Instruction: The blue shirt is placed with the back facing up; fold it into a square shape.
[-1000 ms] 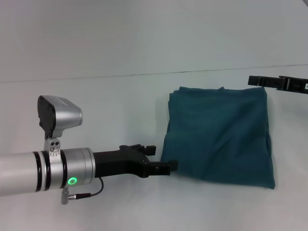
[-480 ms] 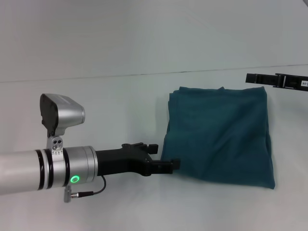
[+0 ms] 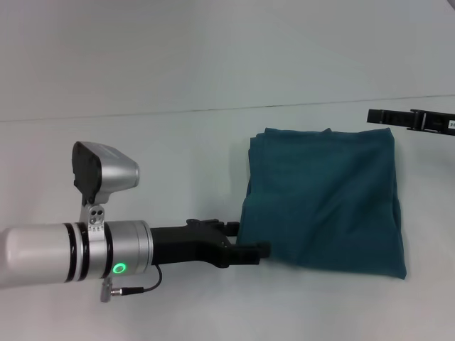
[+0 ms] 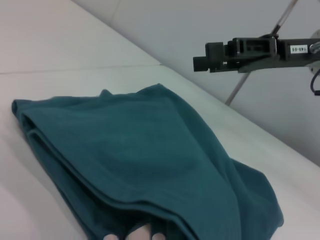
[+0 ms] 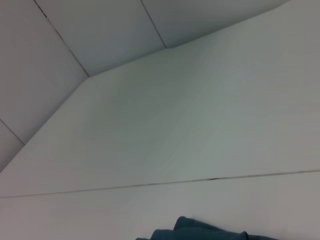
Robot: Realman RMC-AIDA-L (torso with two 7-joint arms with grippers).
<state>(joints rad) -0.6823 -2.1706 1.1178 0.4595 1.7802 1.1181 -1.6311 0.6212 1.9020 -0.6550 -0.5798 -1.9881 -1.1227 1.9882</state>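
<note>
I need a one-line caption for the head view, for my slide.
Left gripper reaches the near-left corner of the folded blue shirt; right gripper waits above its far-right corner.

I'm looking at a pale white counter point(image 3: 178, 156) that is filling nearly my whole head view, with a thin dark seam running across it on the far side. Only one thing is lying directly on it: the blue shirt point(image 3: 327, 199), sitting right of centre, folded into a rough square of several stacked layers. Its far edge is resting just short of the seam, and its near right corner is spreading out flat on the surface. In the left wrist view the shirt point(image 4: 145, 165) is showing its layered folded edges pressing against the counter point(image 4: 45, 200).
</note>
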